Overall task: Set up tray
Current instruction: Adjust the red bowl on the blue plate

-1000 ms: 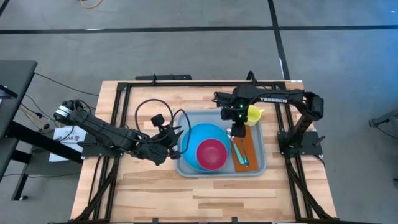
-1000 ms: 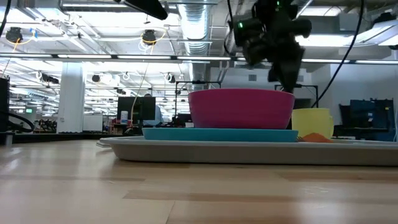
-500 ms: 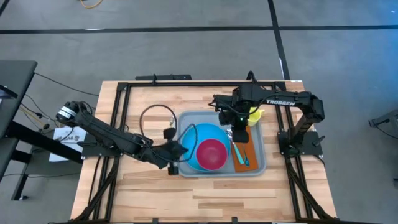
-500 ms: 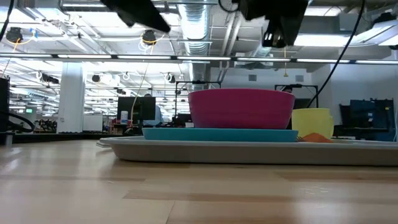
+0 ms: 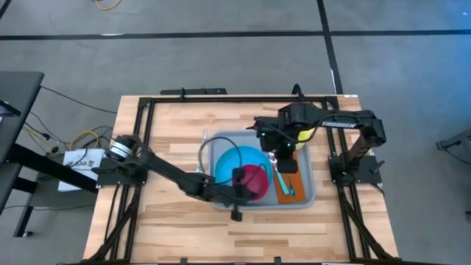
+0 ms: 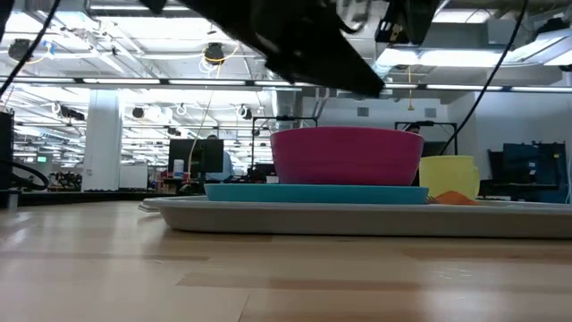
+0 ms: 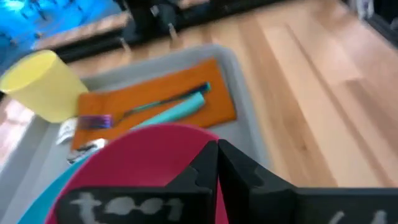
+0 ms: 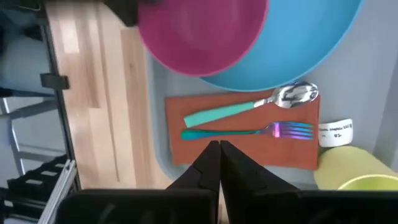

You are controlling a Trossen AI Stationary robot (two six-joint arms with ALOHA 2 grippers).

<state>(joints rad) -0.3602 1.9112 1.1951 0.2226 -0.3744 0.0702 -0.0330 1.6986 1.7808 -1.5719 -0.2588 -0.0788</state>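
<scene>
Pale wooden planks make up the tabletop (image 5: 169, 228), framed by black rails, with grey floor all round it. Toward the right half of it lies the tray (image 5: 307, 199), flat and square to the table edges.

As far as these views show, the tray is already well stocked. A round blue plate (image 5: 224, 158) sits in its left part, and a magenta bowl (image 5: 259, 179) stands on that plate, toward the plate's near side. To the right of the plate an orange napkin (image 5: 291, 177) lies lengthwise in the tray, and on it rest a spoon with a teal handle (image 8: 249, 107) and an iridescent fork (image 8: 255, 132), side by side. A yellow cup (image 5: 303, 133) stands at the tray's far right corner, just beyond the napkin.

The left gripper (image 5: 237, 179) reaches across the plate and hovers at the bowl's left rim; in its own wrist view its jaws are pressed together, holding nothing, just above the bowl. The right gripper (image 5: 284, 147) hangs over the far end of the napkin, near the cup, and its jaws are likewise closed and empty.

My judgement is that the setting is nearly or wholly complete: plate, bowl, napkin, cutlery and cup are all in place, though a teal-handled utensil lies loose on the tabletop just left of the tray. What may remain is a small nudge to the bowl's position, then drawing both arms clear.
</scene>
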